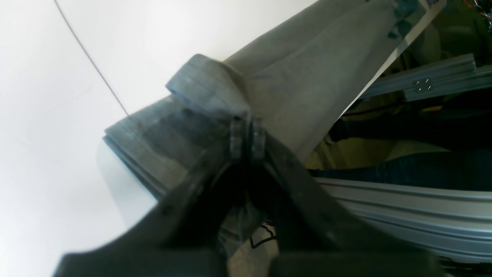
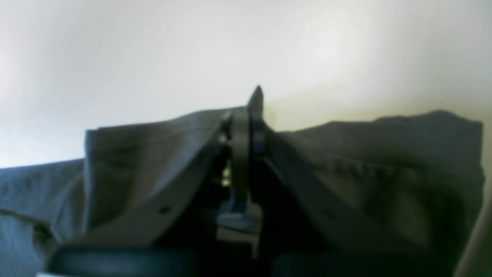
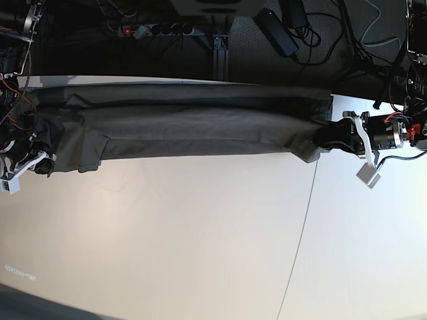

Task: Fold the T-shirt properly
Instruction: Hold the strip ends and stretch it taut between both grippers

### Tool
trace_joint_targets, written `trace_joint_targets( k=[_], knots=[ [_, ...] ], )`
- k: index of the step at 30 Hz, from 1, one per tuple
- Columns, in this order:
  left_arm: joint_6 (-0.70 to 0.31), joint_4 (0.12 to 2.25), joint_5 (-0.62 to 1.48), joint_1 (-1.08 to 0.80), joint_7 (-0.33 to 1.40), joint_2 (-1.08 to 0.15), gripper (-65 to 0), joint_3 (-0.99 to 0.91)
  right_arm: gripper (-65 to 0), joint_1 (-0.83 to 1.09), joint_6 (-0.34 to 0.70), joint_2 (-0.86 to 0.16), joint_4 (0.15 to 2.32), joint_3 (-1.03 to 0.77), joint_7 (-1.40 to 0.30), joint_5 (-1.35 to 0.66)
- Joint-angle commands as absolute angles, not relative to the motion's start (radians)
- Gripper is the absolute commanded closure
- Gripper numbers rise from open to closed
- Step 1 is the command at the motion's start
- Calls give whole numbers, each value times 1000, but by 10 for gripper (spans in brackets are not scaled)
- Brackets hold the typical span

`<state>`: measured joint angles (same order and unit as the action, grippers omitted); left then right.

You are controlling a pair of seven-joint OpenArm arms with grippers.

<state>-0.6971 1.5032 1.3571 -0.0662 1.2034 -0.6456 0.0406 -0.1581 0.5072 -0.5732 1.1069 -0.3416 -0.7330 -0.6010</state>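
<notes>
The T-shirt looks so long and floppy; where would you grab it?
By its two short ends, coming in from either side. The T-shirt lies as a long band across the table, and the left gripper and right gripper pinch those ends.

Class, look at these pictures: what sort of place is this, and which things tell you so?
Probably a robotics lab or workshop. A plain white table holds only a T-shirt, loose cables and a power strip lie behind it, and aluminium framing runs beside the table.
</notes>
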Motion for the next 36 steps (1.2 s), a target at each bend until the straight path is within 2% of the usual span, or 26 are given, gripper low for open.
trace_joint_targets(
  k=[1, 8, 18, 23, 29, 36],
  knots=[
    [-698, 1518, 1380, -51, 1185, -662, 0, 33, 0, -174, 583, -598, 1122, -347, -710, -614],
    [-698, 1518, 1378, -51, 1185, -662, 0, 33, 0, -151, 584, -601, 1156, -371, -786, -725],
    [-698, 1517, 1372, -51, 1185, -662, 0, 33, 0, 79, 584, -601, 1469, -536, -816, -774],
    [-698, 1517, 1371, -51, 1186, -662, 0, 33, 0, 201, 584, -601, 1559, -622, -816, -814],
    [-698, 1518, 1371, -51, 1187, -662, 0, 33, 0, 311, 584, -601, 1616, -715, -816, -831],
    [-698, 1518, 1372, -51, 1187, -662, 0, 33, 0, 342, 583, -595, 1613, -723, -811, -813]
  ],
)
